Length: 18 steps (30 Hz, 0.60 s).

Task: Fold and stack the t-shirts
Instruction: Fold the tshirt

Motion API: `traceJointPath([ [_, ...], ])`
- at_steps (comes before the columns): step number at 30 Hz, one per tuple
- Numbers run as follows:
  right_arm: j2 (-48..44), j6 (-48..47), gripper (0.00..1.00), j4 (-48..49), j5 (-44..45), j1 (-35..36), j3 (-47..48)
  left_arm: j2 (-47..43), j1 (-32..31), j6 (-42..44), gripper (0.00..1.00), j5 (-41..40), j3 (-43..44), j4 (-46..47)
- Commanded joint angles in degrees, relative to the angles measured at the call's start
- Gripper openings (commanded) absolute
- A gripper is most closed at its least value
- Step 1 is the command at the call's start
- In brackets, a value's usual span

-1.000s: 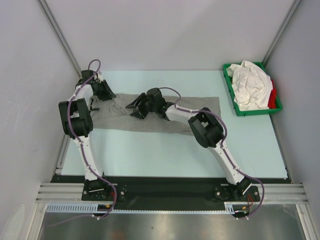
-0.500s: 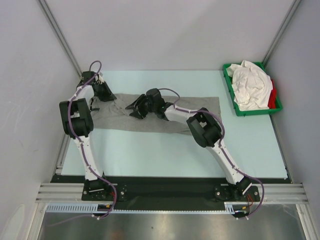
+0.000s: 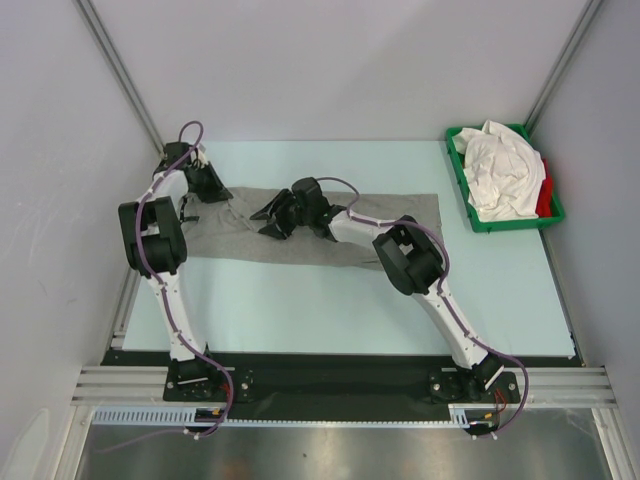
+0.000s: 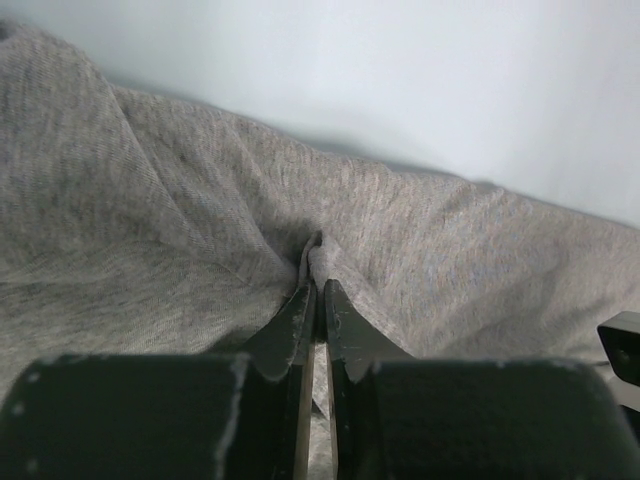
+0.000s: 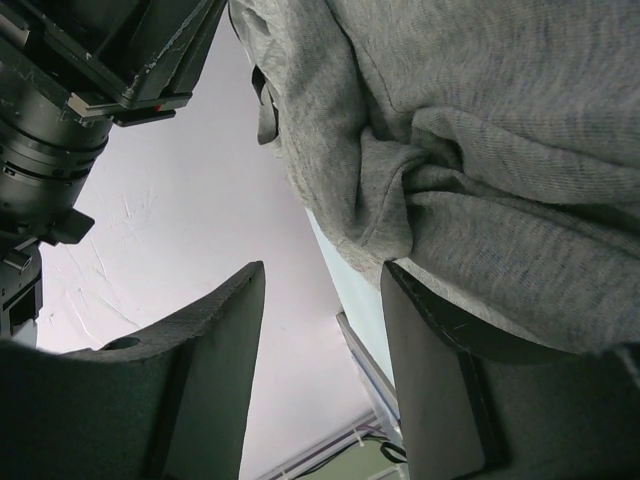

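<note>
Here, left gripper (image 4: pixel 315 292): clenched on a raised fold of the grey t-shirt (image 4: pixel 150 230)
right gripper (image 5: pixel 322 290): jaws apart, holding nothing; grey cloth lies against one finger
grey t-shirt: spread across the table's (image 3: pixel 300 300) far half

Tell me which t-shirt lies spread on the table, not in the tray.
The heather grey cotton t-shirt; the crumpled white shirts and the red one sit in the green plastic tray.

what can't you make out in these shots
Top view: grey t-shirt middle, covered by the right arm.
Top view: red t-shirt, mostly buried under white t-shirts in the green tray; their count is unclear.
Top view: left gripper fingertips, hidden by its own body.
</note>
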Motion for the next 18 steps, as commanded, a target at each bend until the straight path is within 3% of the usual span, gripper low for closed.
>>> traceJointPath([
  [1,-0.46,-0.78,0.56,0.38,-0.28,0.41,0.66,-4.84,-0.36,0.09,0.11,0.84,0.19,1.10],
  [14,3.23,0.97,0.52,-1.11,0.33,0.59,5.23,-5.81,-0.35,-0.08,0.06,1.55,0.28,0.75],
  [18,3.41,1.41,0.42,-0.68,0.16,0.59,5.93,-5.90,-0.36,-0.08,0.05,1.72,0.10,0.75],
])
